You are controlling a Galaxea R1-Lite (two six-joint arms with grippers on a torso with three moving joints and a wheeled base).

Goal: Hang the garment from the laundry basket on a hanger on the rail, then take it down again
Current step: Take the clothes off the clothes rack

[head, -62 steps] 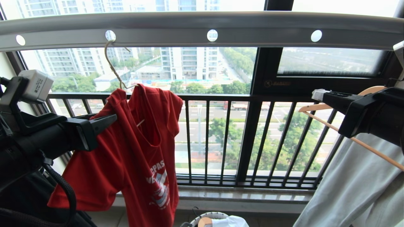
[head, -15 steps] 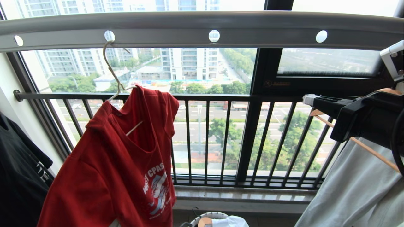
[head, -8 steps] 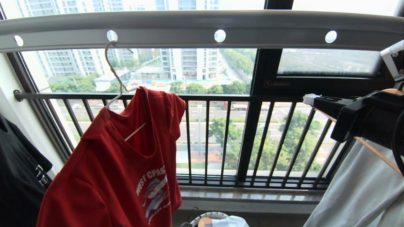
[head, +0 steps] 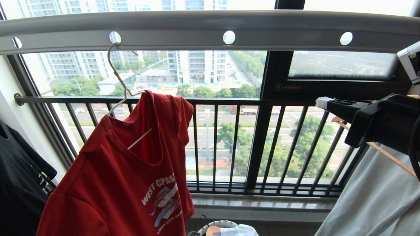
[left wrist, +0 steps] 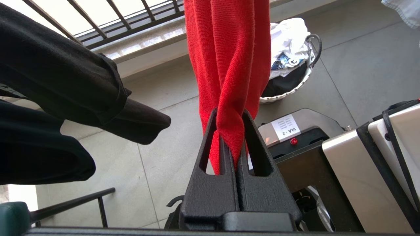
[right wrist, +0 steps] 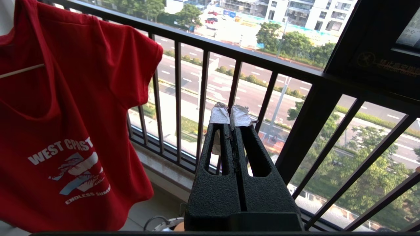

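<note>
The red garment (head: pixel 131 170) hangs on the cream wire hanger (head: pixel 118 72), whose hook sits in a hole of the grey rail (head: pixel 183 26). The shirt is askew, with one shoulder slid down the hanger's arm. My left gripper (left wrist: pixel 229 114) is below the head view and shut on a twisted fold of the garment (left wrist: pixel 226 49) low down. At the right, my right gripper (head: pixel 323 102) is held level, shut and empty, with its taped tips (right wrist: pixel 231 114) facing the window bars, apart from the garment (right wrist: pixel 65 114). The laundry basket (head: pixel 226 223) stands on the floor below the shirt (left wrist: pixel 282 95).
A black T-shirt (head: pixel 16 183) hangs at the far left, close to my left arm (left wrist: pixel 49 82). A pale grey-green garment (head: pixel 370 196) on a wooden hanger (head: pixel 384 152) hangs at the right. The black barred window railing (head: pixel 229 101) runs behind. My base (left wrist: pixel 311 147) is just below.
My left arm has dropped out of the head view while still gripping the shirt. The garment is now drawn down to the left and has swayed slightly. The right arm has not moved.
</note>
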